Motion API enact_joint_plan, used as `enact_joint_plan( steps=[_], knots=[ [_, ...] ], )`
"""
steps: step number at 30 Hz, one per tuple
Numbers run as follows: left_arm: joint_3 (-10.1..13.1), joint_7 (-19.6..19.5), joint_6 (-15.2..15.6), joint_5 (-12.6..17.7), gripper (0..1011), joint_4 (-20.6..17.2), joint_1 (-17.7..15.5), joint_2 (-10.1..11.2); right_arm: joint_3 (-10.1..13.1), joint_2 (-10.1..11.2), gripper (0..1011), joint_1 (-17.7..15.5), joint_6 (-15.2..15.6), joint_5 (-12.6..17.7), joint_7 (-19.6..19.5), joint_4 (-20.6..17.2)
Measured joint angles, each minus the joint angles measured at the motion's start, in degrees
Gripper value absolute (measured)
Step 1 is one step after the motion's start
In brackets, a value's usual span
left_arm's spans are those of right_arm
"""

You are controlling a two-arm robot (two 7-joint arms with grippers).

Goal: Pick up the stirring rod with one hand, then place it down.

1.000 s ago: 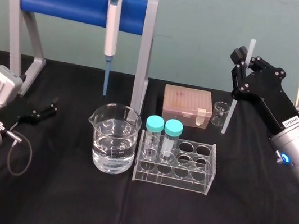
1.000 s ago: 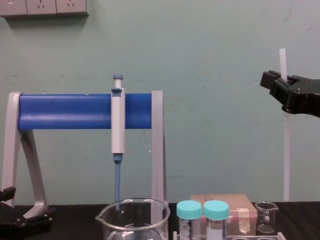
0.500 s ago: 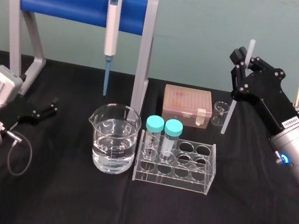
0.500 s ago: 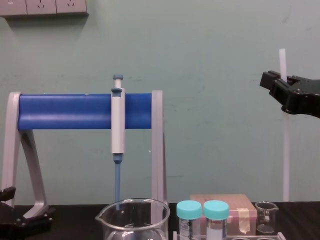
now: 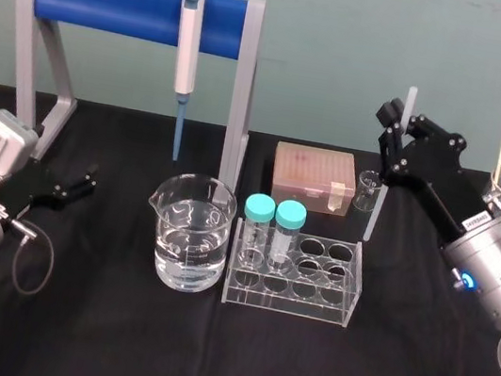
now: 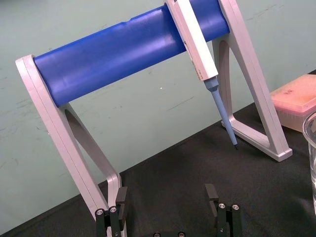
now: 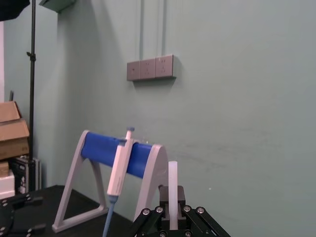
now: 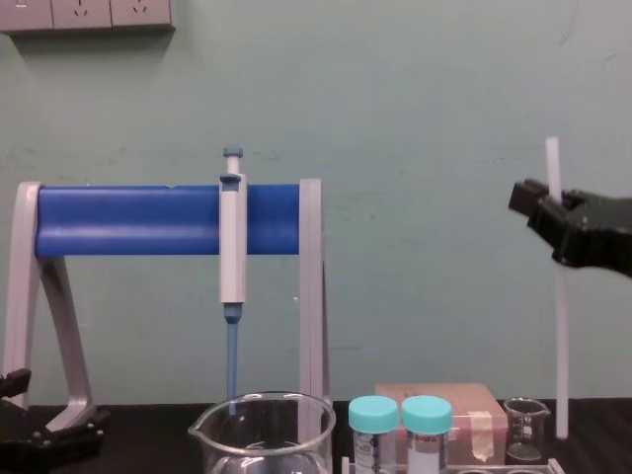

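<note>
Seen from the head camera, the right end effector (image 5: 399, 126) pinches one stirring rod (image 5: 376, 208) near its upper end, at the right rear of the black worktop (image 5: 413, 366). The rod hangs nearly upright with a slight lean. Its lower end comes down just beside one small beaker (image 5: 369, 190), and whether the tip touches the worktop cannot be told. Left of that beaker sits one pink box (image 5: 313, 176). In front of the box stands one clear rack (image 5: 292, 285) holding two teal-capped tubes (image 5: 261, 211) side by side at its left end. Beside the rack is one large beaker (image 5: 188, 231), partly filled with clear liquid. Behind them, one stand (image 5: 118, 0) with a blue bar carries one pipette (image 5: 188, 45). The left end effector (image 5: 77, 185) is parked at the left, near the stand's foot.

From the left wrist, that end effector's two fingers (image 6: 121, 197) are spread apart with nothing between them, and they face the stand and the pipette.

From the right wrist, the rod rises between two fingers pressed against it, with the stand and the pipette farther off.

From the chest, the rod stands tall at the right, gripped on its upper part with a short length showing above the fingers. Its lower end reaches down just right of the small beaker. The two tube caps sit in front of the pink box.
</note>
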Motion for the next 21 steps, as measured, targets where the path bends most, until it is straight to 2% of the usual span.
enact_joint_plan(
  steps=[12,21],
  knots=[
    [0.0,0.0,0.0,0.0,1000,0.0,0.0,0.0,-1.32,-1.05,64,0.25,-1.25,0.33,1.13,3.86],
    [0.0,0.0,0.0,0.0,1000,0.0,0.0,0.0,-1.8,-2.03,64,1.64,-2.28,-0.01,1.21,6.3]
  ],
)
